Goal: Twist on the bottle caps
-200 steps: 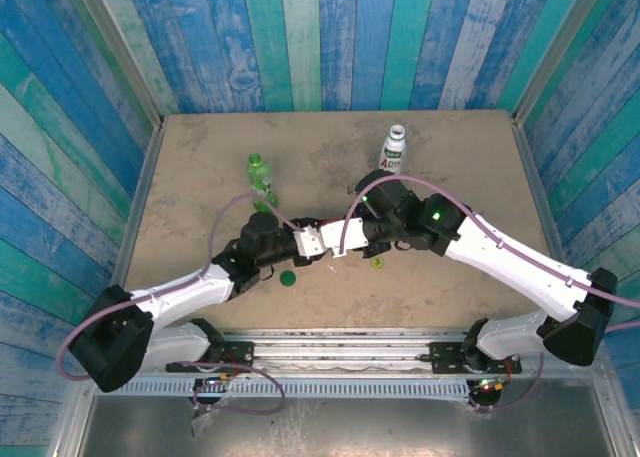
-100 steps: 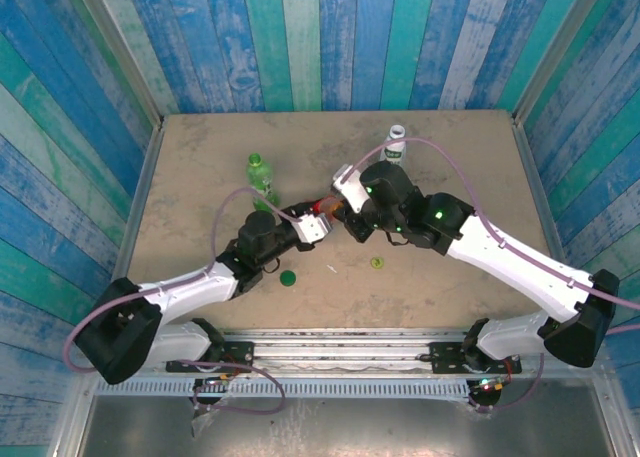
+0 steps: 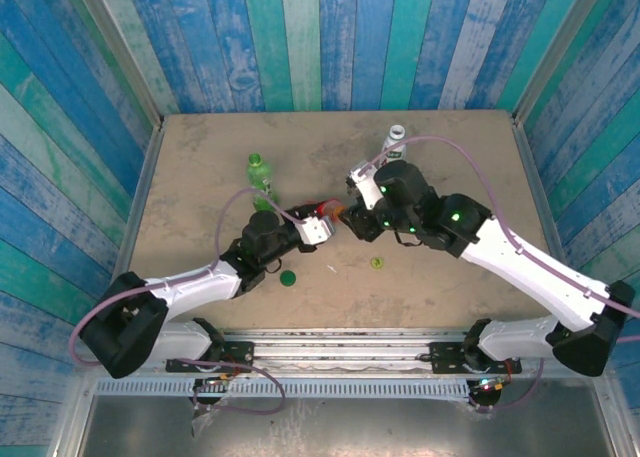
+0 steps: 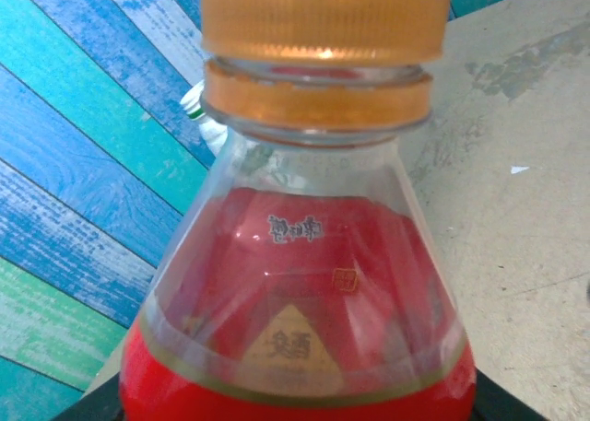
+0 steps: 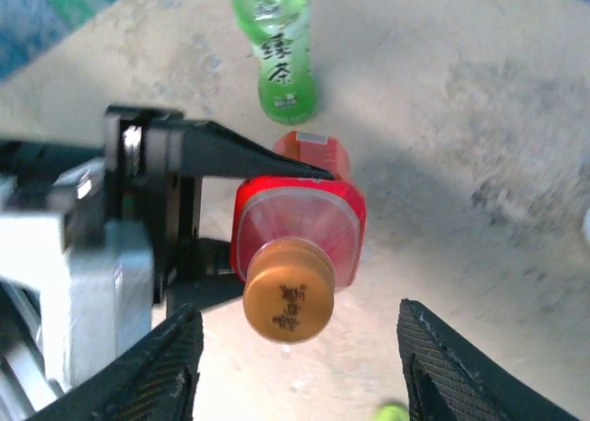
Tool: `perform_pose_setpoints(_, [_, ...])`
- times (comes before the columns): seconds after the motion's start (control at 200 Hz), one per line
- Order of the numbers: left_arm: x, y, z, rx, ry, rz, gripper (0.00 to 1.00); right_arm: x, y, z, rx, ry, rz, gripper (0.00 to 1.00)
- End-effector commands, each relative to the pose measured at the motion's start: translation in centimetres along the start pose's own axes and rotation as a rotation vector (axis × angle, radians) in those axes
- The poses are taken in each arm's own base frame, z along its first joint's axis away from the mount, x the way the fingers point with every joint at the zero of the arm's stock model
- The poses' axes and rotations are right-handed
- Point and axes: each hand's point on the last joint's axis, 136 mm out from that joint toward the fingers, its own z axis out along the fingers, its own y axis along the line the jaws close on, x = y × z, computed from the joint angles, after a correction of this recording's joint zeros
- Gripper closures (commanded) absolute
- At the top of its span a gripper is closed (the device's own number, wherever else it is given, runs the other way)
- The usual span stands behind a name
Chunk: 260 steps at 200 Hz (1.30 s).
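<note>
Right gripper (image 5: 300, 370) being opened off orange cap (image 5: 289, 303), lower centre of frame; red bottle (image 5: 304, 220) being kept clamped by left gripper (image 3: 322, 223); this cap likely screwed on.

Left wrist view: the orange cap (image 4: 323, 20) runs off the upper edge, the red bottle (image 4: 304, 283) off the lower. Right wrist view: the green bottle (image 5: 274, 52) loses its upper part at the top edge; a yellow-green cap (image 5: 392, 410) is a blurred sliver at the bottom edge.
</note>
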Motion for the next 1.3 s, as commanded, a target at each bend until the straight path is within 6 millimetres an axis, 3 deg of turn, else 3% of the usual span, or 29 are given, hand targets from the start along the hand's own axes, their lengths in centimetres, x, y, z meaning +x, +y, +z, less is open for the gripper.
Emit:
perform_pose_setpoints(0.0, [-1.0, -0.7, -1.1, 0.039, -0.046, 0.026, 0.49, 1.3, 1.4, -1.8, -0.076, 0.027, -0.477, 0.38])
perform_pose_setpoints(0.185, [-1.6, -1.4, -2.0, 0.076, -0.074, 0.025, 0.5, 2.6, 3.5, -2.9, -0.156, 0.002, -1.016, 0.36])
perform_pose_setpoints(0.335, [-2.2, -1.7, -2.4, 0.099, -0.094, 0.029, 0.49, 1.9, 3.1, -3.1, -0.115, -0.015, -1.2, 0.36])
perform_pose_setpoints(0.816, [-2.5, -1.8, -2.4, 0.108, -0.104, 0.026, 0.49, 1.3, 3.7, 0.0, -0.165, 0.027, -1.233, 0.55])
perform_pose_setpoints(1.297, [-2.5, -1.7, -2.4, 0.101, -0.104, 0.025, 0.5, 2.5, 2.7, 1.6, -0.16, 0.143, -1.254, 0.56])
